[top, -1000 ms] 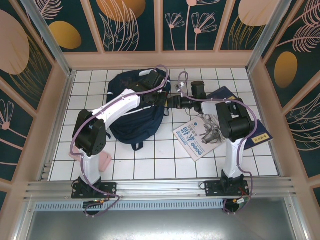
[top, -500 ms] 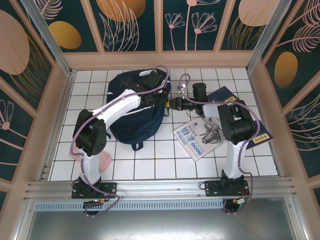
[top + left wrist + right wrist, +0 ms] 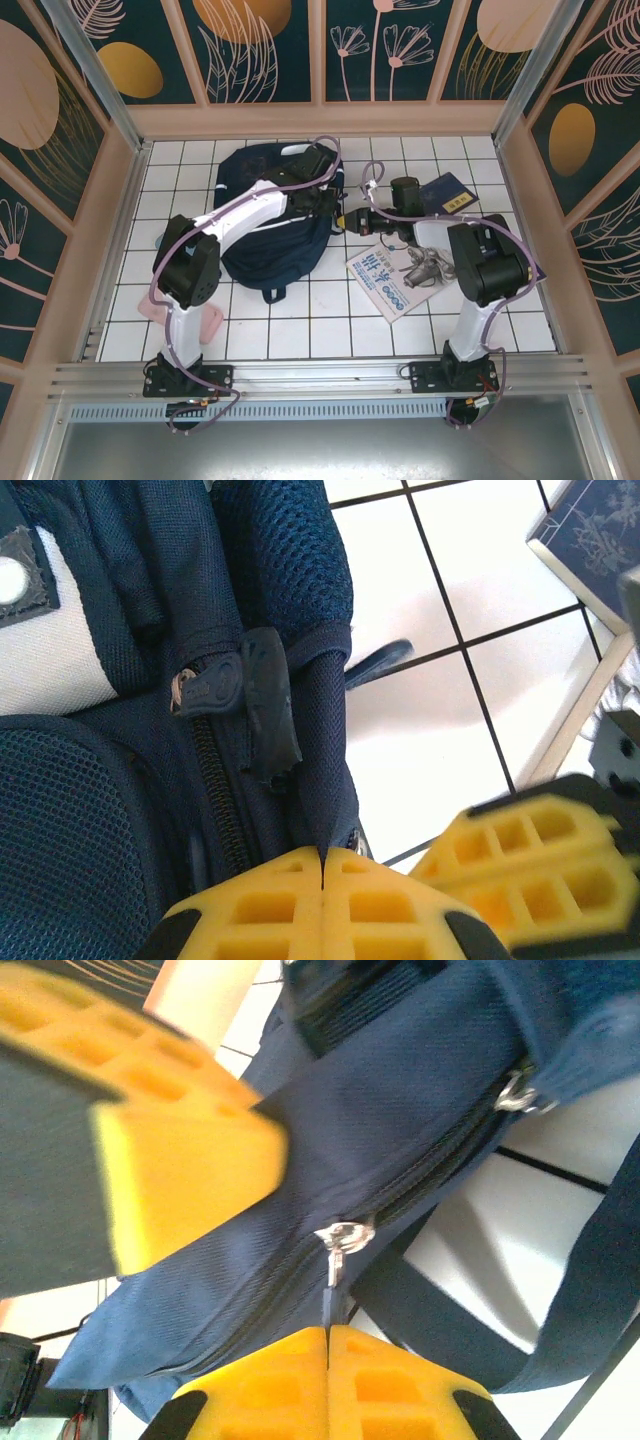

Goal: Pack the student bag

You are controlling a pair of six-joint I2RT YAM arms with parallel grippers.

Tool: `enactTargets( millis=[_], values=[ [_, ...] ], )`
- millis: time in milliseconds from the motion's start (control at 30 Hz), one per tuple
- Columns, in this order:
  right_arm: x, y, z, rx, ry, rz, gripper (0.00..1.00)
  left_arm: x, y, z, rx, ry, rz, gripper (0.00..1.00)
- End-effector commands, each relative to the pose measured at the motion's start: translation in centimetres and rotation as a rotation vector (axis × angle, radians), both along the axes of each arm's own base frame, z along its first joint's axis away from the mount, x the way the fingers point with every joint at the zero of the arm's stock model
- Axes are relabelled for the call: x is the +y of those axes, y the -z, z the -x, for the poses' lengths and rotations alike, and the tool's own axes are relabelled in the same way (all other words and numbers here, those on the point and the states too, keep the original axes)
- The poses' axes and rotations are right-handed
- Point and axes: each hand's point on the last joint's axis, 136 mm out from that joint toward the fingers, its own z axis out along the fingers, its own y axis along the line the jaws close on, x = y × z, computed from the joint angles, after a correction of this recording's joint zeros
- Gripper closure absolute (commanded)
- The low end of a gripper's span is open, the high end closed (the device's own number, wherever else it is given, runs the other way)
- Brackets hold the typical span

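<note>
Near edge: both arms are bolted side by side. The left arm (image 3: 185,270) reaches far and right, the right arm (image 3: 485,265) far and left. They meet at the right side of the backpack.

By the left base a flat pink item (image 3: 211,322) lies on the white tiled surface (image 3: 330,320). I can't tell what it is.

Mid-surface, right of centre: a white booklet (image 3: 385,280) with blue print lies flat. A small metallic clutter (image 3: 425,266) sits on its far right part, too small to identify.

Beyond that, the jaws. From the left wrist camera I see the left jaws pressed fully together, pinching a fold of navy fabric at the backpack's (image 3: 130,830) edge, just near of a dark zip tab (image 3: 215,685). The other arm's yellow fingers (image 3: 530,875) sit close on the right, blurred.

From the right wrist camera I see the right jaws closed tip to tip on the metal zip pull (image 3: 338,1245), which hangs from the zip line into their seam. A navy strap (image 3: 560,1310) trails beside it.

The backpack (image 3: 265,255) lies flat on the surface, far and left of centre, partly under the left arm.

Far right: a small dark-blue book (image 3: 447,190) lies beyond the booklet, apart from the backpack.
</note>
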Motion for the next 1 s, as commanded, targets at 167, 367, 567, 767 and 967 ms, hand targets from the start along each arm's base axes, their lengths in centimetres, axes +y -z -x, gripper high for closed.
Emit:
enactTargets(
  millis=[167, 367, 567, 767, 967],
  values=[
    [1.3, 0.5, 4.4, -0.015, -0.057, 0.031, 0.96, -2.2, -2.8, -3.6, -0.116, -0.031, 0.110, 1.00],
    [-1.1, -0.4, 2.1, 0.005, 0.129, -0.008, 0.81, -1.9, -3.3, -3.3, -0.120, -0.026, 0.101, 1.00],
    [-2.0, 0.0, -1.6, 0.028, 0.183, -0.037, 0.54, -0.9, -4.0, -1.8, -0.135, -0.004, 0.103, 1.00],
    [-1.4, 0.9, -3.0, -0.173, 0.061, 0.067, 0.46, -0.4, -4.5, -1.7, -0.142, -0.016, 0.095, 1.00],
    [-0.1, 0.6, -2.9, -0.306, -0.034, 0.082, 0.45, 0.2, -5.8, -1.4, -0.162, -0.013, 0.076, 1.00]
  ],
)
